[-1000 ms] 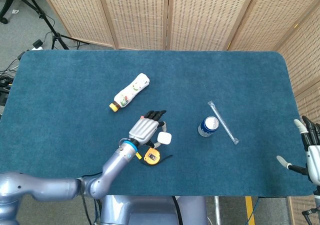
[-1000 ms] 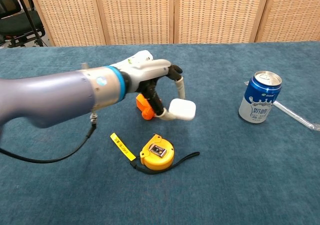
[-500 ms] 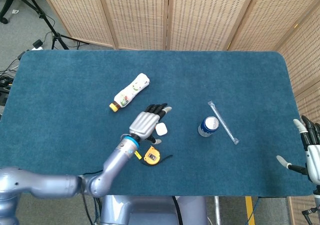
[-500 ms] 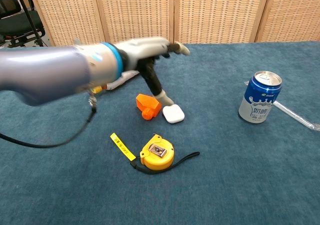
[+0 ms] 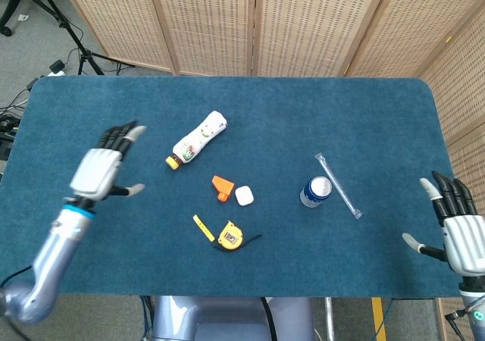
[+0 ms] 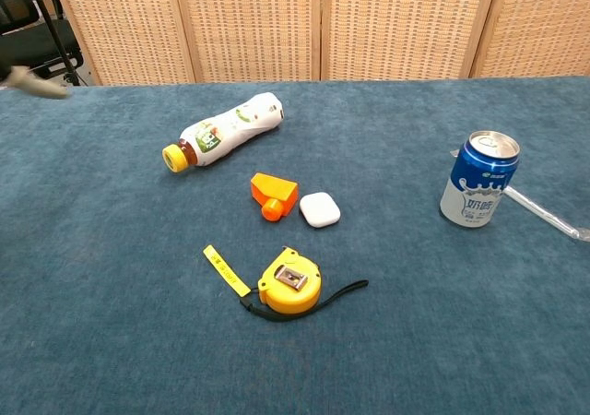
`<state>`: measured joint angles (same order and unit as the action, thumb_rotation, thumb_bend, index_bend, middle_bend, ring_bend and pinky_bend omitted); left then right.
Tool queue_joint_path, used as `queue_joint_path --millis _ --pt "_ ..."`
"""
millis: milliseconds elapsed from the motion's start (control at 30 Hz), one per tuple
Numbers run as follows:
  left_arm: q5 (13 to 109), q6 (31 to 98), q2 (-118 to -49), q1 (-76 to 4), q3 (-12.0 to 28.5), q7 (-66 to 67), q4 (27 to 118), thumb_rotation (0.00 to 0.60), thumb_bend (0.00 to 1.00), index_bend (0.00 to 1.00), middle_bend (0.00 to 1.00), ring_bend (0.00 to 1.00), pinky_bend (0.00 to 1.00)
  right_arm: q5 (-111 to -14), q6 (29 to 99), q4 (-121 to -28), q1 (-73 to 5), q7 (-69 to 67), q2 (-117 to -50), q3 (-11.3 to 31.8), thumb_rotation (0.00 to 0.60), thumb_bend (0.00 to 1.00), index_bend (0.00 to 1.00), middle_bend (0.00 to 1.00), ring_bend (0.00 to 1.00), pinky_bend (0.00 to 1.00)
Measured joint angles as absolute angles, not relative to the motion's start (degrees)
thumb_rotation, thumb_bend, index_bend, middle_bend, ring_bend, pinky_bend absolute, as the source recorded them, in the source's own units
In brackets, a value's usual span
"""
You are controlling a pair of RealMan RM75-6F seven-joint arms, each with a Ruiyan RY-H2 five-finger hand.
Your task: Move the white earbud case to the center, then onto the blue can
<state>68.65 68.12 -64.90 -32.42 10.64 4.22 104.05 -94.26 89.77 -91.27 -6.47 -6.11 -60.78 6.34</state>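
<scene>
The white earbud case [image 5: 244, 196] [image 6: 320, 209] lies flat on the blue table near its middle, right beside a small orange piece [image 5: 221, 186] [image 6: 273, 194]. The blue can [image 5: 315, 191] [image 6: 478, 178] stands upright to the case's right, nothing on its top. My left hand [image 5: 103, 167] hovers open over the table's left side, far from the case; only a blurred tip of it [image 6: 32, 80] shows at the top left of the chest view. My right hand [image 5: 455, 227] is open at the table's right edge, holding nothing.
A white drink bottle [image 5: 198, 139] [image 6: 224, 130] lies on its side behind the case. A yellow tape measure [image 5: 229, 237] [image 6: 289, 284] sits in front of it. A clear wrapped straw [image 5: 338, 185] [image 6: 544, 214] lies right of the can. Wicker screens [image 5: 250, 23] stand behind.
My left hand let go of the earbud case beside the orange piece and drew far back to the left. My right hand shifted slightly inward.
</scene>
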Motion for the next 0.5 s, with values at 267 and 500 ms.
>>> queue_joint_path --millis 267,500 --pt "74.6 76.39 -59.12 -21.43 6.01 -8.05 100.71 0.6 0.15 0.0 0.0 0.0 0.0 -101.98 86.45 -95.71 -13.15 -5.85 -57.16 6.7 0.6 0.0 0.0 0.0 0.0 0.0" --pt "79.24 81.08 -57.07 -17.81 5.19 -12.34 99.84 0.6 0.15 0.0 0.0 0.0 0.0 -100.41 74.63 -110.23 -20.91 -0.74 -52.49 10.04 0.6 0.0 0.0 0.0 0.0 0.0"
